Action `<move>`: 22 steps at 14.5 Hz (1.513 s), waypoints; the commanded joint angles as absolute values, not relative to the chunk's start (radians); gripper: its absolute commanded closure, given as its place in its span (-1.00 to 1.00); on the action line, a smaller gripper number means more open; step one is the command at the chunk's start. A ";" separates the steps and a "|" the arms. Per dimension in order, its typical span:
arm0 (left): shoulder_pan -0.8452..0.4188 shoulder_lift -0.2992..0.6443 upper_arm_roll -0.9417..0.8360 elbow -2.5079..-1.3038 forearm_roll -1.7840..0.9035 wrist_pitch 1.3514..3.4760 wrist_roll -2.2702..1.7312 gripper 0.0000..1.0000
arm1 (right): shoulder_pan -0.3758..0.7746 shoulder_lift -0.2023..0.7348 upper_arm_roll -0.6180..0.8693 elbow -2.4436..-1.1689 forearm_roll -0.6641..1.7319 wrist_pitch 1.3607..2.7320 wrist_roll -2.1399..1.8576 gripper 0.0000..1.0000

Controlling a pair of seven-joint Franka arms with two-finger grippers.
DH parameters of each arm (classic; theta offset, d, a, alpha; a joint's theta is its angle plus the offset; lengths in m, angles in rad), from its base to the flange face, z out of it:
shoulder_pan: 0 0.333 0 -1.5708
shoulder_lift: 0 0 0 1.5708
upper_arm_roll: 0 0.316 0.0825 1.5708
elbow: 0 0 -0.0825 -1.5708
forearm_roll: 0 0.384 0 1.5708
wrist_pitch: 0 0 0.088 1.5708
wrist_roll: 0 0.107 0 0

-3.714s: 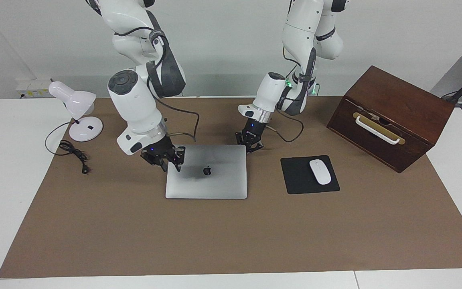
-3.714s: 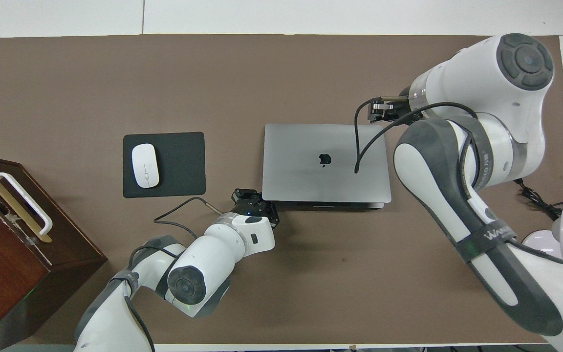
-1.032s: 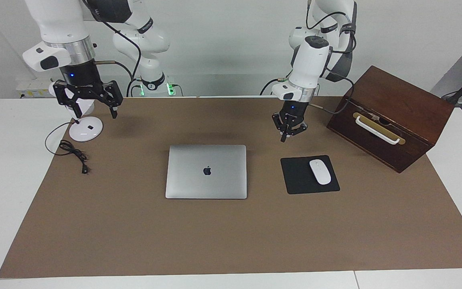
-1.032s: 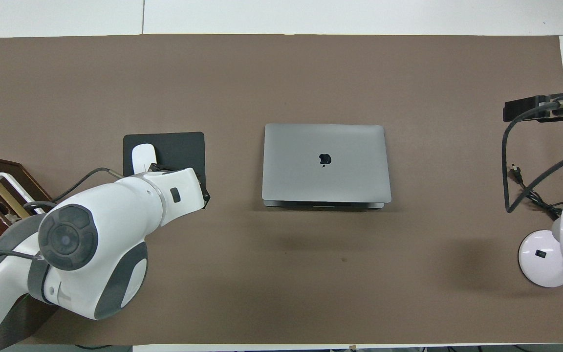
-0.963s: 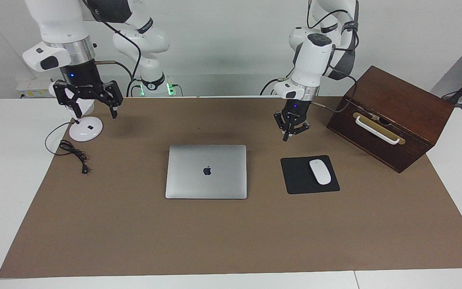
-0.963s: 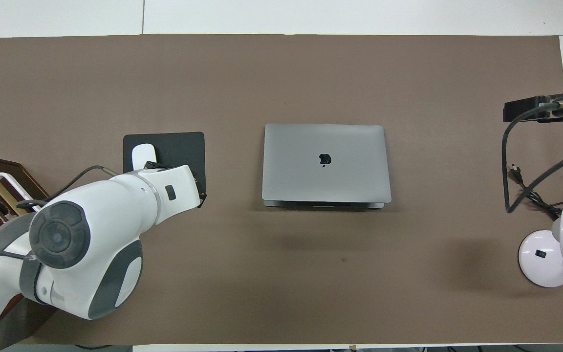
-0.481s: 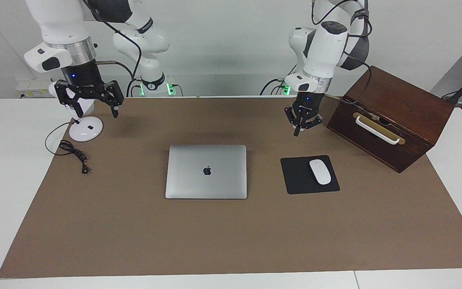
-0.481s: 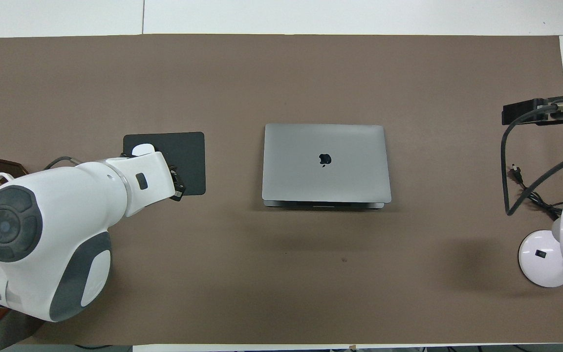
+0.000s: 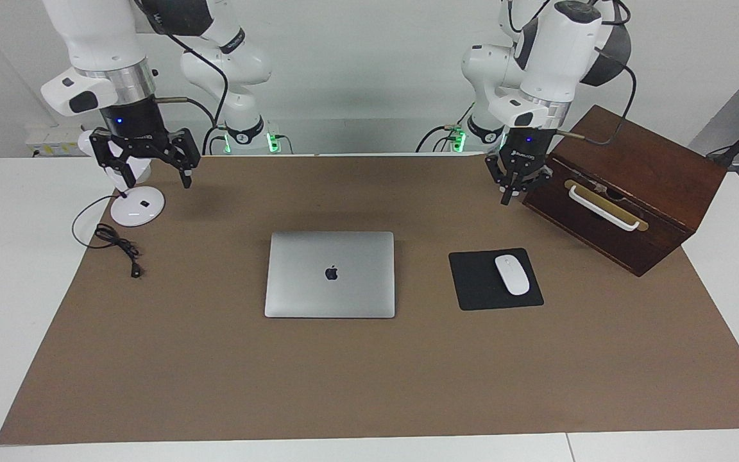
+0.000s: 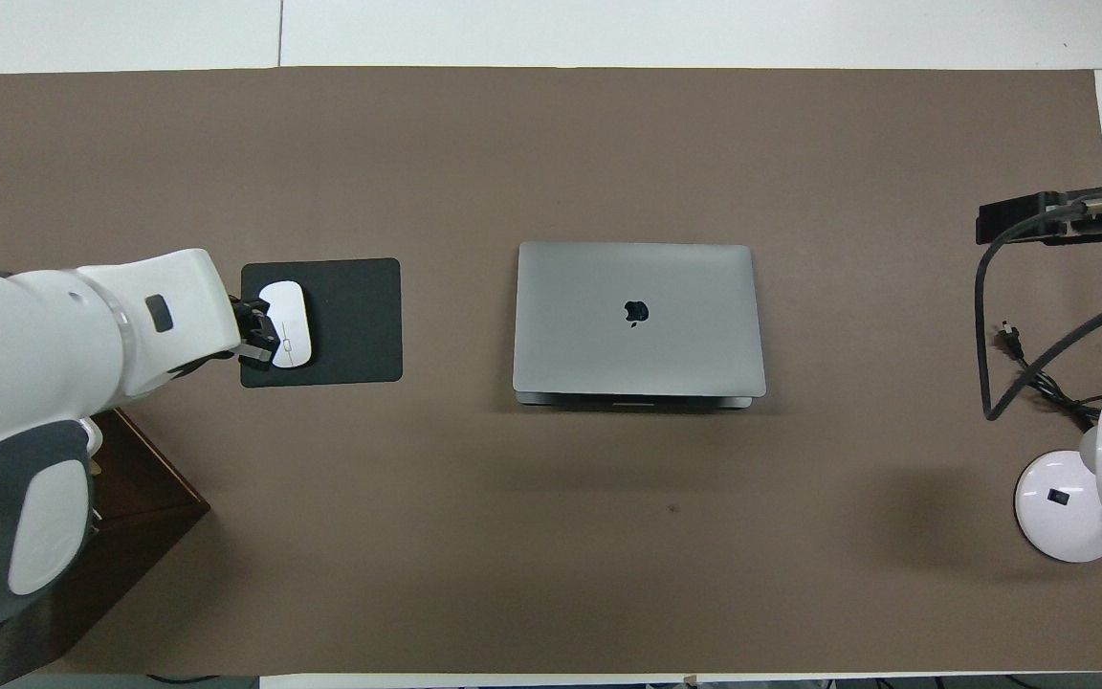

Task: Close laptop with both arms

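Right claw [image 9: 154,181]: your right arm's claw hangs in the air near the lamp, jaws spread wide, nothing in them.
Left claw [image 9: 507,196]: it hangs over the mouse pad. The fingertips are pressed together and hold nothing.
Lamp cable [image 9: 116,242]: it lies on the mat below the right claw, clear of it.
Laptop [image 9: 330,274]: it sits flat on the mat between the two claws, lower than both and well apart from each. The lid is down with the apple logo up. From overhead, only a thin strip of the base shows under the lid's edge on the robots' side.
Mouse pad [image 9: 472,282]: it lies beside the laptop, toward the left claw's end, with the white mouse [image 9: 512,274] on it. From overhead the left claw overlaps the pad's edge, but the facing view shows it raised and touching nothing.
Step in hand: I judge the closing done. Both claws are clear of the lid, so this reads as the retreat.
Next move: you likely need only park both arms. Keep the left claw off the box handle and the right claw off the lamp. If you doubt the lid is seated, a light press from above on each lid corner would settle it.
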State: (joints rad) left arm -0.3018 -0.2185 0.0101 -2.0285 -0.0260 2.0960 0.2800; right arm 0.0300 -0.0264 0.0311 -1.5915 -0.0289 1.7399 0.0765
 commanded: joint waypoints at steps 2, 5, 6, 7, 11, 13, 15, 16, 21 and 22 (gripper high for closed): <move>-0.184 -0.222 0.002 -1.945 -0.032 1.987 0.406 1.00 | 0.020 -0.025 0.040 -1.582 0.014 1.689 0.110 -1.00; -0.140 -0.222 0.003 -1.921 -0.032 1.970 0.417 0.87 | 0.020 -0.026 0.038 -1.580 0.003 1.623 0.101 -1.00; -0.124 -0.222 0.003 -1.916 -0.032 1.964 0.416 0.66 | 0.020 -0.026 0.038 -1.580 0.002 1.602 0.100 -1.00; -0.109 -0.222 0.003 -1.913 -0.032 1.956 0.414 0.39 | 0.020 -0.026 0.040 -1.578 -0.002 1.579 0.098 -1.00; -0.066 -0.224 0.003 -1.908 -0.032 1.956 0.385 -1.00 | 0.021 -0.028 0.041 -1.569 -0.028 1.520 0.075 -1.00; -0.034 -0.224 -0.001 -1.908 -0.032 1.970 0.355 -1.00 | 0.020 -0.028 0.041 -1.569 -0.034 1.516 0.068 -1.00; -0.032 -0.221 -0.002 -1.899 -0.034 1.970 0.223 -1.00 | 0.020 -0.028 0.038 -1.569 -0.035 1.517 0.067 -1.00; -0.034 -0.216 -0.002 -1.888 -0.034 1.968 0.109 -1.00 | 0.020 -0.026 0.037 -1.568 -0.037 1.517 0.067 -1.00; -0.029 -0.187 -0.002 -1.775 -0.032 1.851 -0.094 -1.00 | 0.012 -0.025 0.034 -1.565 -0.046 1.528 0.069 -1.00; -0.026 -0.167 0.002 -1.729 -0.031 1.789 -0.094 -1.00 | 0.012 -0.025 0.034 -1.565 -0.046 1.528 0.069 -1.00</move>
